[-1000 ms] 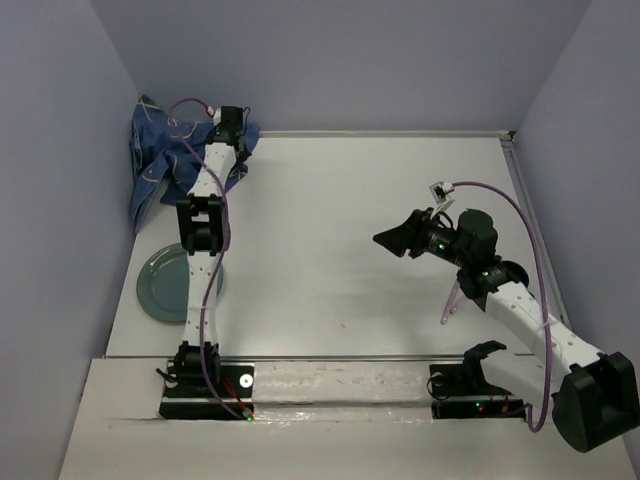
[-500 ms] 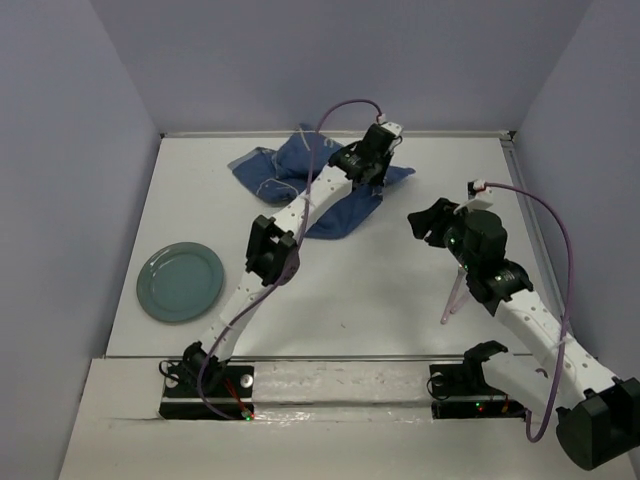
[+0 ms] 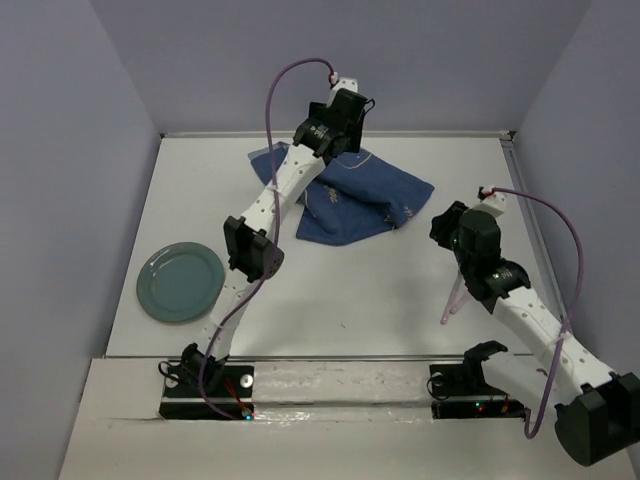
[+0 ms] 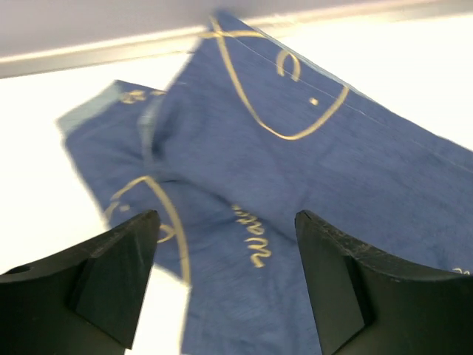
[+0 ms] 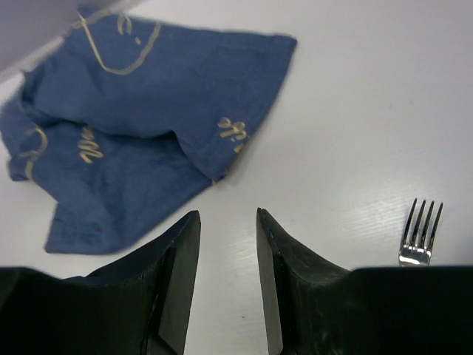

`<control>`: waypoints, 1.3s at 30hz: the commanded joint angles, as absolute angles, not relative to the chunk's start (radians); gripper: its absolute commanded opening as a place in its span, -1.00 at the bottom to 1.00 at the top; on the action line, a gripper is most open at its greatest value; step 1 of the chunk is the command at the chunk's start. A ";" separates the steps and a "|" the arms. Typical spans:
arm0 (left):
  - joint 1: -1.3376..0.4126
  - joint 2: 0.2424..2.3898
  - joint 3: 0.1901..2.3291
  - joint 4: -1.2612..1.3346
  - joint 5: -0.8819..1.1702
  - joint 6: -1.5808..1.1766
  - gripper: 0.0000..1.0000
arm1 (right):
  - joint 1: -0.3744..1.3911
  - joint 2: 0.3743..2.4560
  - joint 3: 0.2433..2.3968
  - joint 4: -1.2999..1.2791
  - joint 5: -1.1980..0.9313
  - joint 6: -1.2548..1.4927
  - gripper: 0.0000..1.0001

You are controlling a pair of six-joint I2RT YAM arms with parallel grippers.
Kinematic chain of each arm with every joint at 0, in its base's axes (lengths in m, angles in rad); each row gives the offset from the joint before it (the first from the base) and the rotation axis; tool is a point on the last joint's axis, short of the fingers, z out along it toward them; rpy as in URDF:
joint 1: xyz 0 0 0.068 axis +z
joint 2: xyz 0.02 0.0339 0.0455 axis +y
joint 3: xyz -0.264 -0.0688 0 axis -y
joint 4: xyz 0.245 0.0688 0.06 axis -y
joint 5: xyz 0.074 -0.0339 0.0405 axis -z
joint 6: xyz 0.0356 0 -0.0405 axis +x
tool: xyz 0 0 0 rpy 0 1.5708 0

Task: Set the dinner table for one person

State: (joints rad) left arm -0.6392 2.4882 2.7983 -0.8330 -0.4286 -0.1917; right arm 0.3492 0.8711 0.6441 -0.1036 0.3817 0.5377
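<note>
- Change: the dark blue cloth with gold fish line-work (image 3: 350, 195) no longer sits bunched in the upper-left corner of the top view. It now lies at upper centre, partly opened out.
- Left gripper (image 4: 225, 251): has let go and risen above the cloth's far edge. Fingers are wide apart with nothing between them; the wrist view looks at a slant across the fabric.
- Right gripper (image 5: 227, 222): has drawn in toward the cloth's right-hand corner. Fingers are nearly together with a narrow slot left, and it holds nothing.
- Meaning: the placemat is probably delivered to the working area but not yet laid. One flap is folded over and the outline is ragged, so it likely needs flattening before anything goes on it.
- Unplaced items: the green plate (image 3: 180, 282) sits at left, well apart from the cloth. A fork (image 5: 420, 233) lies at lower right of the right wrist view, tines pointing toward the top of that frame.
- Dinner table (image 3: 380, 290): white and matte, filling the floor of the top view between the lilac walls, with the arm bases at its bottom edge.
- Table axis: appears to run left to right across the frame, though perspective makes that uncertain.
- Cloth axis: runs roughly the same way, dipping slightly toward the right.
</note>
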 commanded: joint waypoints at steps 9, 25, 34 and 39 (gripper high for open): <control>-0.832 1.780 2.804 -0.813 -0.664 -0.140 0.57 | 0.281 1.103 0.745 -0.012 0.192 0.546 -0.09; -1.178 1.774 2.825 -0.490 -0.954 0.238 0.51 | 0.261 1.117 0.747 0.048 0.121 0.460 0.12; -1.327 0.934 1.541 0.227 -1.135 0.313 0.72 | 0.261 1.135 0.781 0.048 0.084 0.465 0.15; -1.303 0.946 1.133 0.406 -1.227 0.078 0.86 | 0.241 1.132 0.792 0.031 0.107 0.477 0.13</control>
